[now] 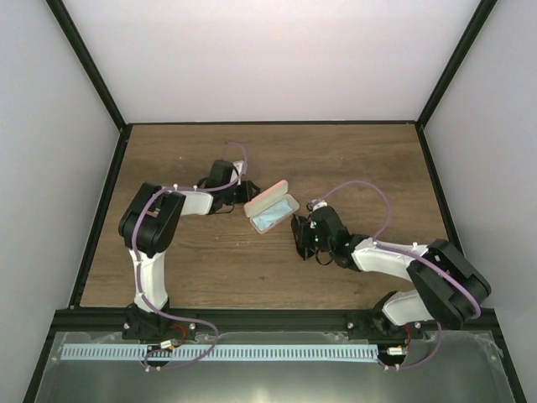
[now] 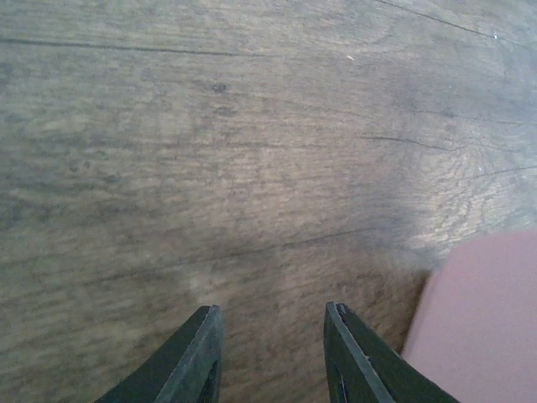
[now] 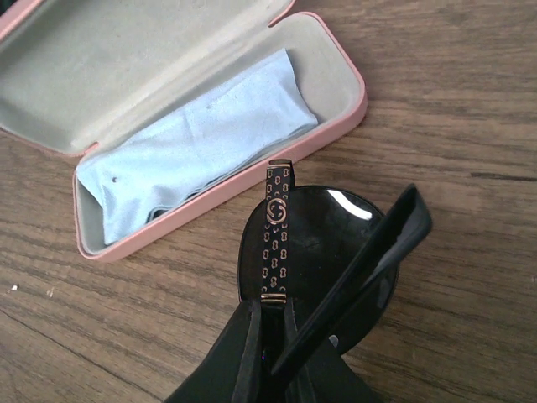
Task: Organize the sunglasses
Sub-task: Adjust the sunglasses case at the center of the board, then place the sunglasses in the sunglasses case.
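The sunglasses (image 3: 331, 239) have dark lenses and a dark temple arm with a gold pattern. My right gripper (image 3: 273, 312) is shut on them, holding them just above the table beside the front right of the open pink case (image 3: 336, 134). A light blue cloth (image 3: 197, 155) lies in the case's lower half. In the top view the case (image 1: 281, 190) lies open mid-table with the right gripper (image 1: 301, 232) at its right. My left gripper (image 1: 246, 191) is open and empty at the case's left, low over the wood. Its wrist view shows the jaws apart (image 2: 270, 311) and a corner of the case (image 2: 487, 319).
The wooden table (image 1: 369, 159) is bounded by a black frame and white walls. A metal tray (image 1: 252, 378) runs along the near side behind the arm bases.
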Available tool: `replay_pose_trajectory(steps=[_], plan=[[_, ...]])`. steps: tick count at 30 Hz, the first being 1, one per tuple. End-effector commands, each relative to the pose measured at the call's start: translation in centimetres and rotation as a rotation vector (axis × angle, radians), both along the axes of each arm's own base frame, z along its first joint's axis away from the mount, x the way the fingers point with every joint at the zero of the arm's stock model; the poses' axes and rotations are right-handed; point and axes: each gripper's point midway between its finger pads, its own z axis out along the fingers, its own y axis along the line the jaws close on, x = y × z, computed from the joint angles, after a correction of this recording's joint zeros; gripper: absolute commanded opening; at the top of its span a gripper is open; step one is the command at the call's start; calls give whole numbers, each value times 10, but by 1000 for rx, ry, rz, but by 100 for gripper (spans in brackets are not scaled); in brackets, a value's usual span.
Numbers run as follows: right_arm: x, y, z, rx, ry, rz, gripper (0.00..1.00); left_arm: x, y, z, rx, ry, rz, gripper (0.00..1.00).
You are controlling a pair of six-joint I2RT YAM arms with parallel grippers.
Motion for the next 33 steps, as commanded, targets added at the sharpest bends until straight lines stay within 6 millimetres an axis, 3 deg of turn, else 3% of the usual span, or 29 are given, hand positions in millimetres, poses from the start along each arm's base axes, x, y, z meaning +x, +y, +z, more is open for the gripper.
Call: replay_pose_trajectory(steps=[1,7,18,24,33], plan=[[15,10,29,43,-56,-21,6,-28,2,-18,12,45,-25,36],[19,9,42,45,-83,-34,6,-52,-2,-19,-4,58,-43,36],[25,12,54,56,-102,-45,6,-76,-13,-1,-24,49,-69,36],[31,15,64,72,-120,-49,7,-79,-7,-13,3,74,-50,36],[48,30,71,122,-102,-83,10,-80,-3,-16,29,75,-45,36]])
